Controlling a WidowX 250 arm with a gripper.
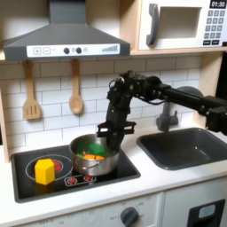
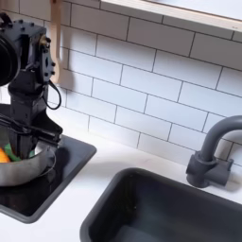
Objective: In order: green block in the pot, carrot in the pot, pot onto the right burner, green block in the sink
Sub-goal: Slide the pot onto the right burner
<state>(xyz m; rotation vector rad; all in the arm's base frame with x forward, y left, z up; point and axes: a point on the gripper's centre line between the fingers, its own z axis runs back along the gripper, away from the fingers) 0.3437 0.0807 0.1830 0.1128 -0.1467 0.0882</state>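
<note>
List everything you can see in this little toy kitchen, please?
pot: one, shiny steel, on the cooktop, holding something orange and green
yellow block: one, on the cooktop's burner at the first exterior view's left
cooktop: one, black
sink: one, dark grey
faucet: one, dark grey, behind the sink
wooden utensils: two, hanging on the tiled wall
range hood: one, grey
microwave: one, white
arm: one, black
end effector: one, black, at the pot

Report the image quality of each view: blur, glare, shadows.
First exterior view: soft and low-resolution throughout; the pot shows bright glints on its steel rim; the hand is a dark, detail-poor mass. Second exterior view: sharper tiles, glossy highlights on the faucet, the sink interior deep in shadow.
</note>
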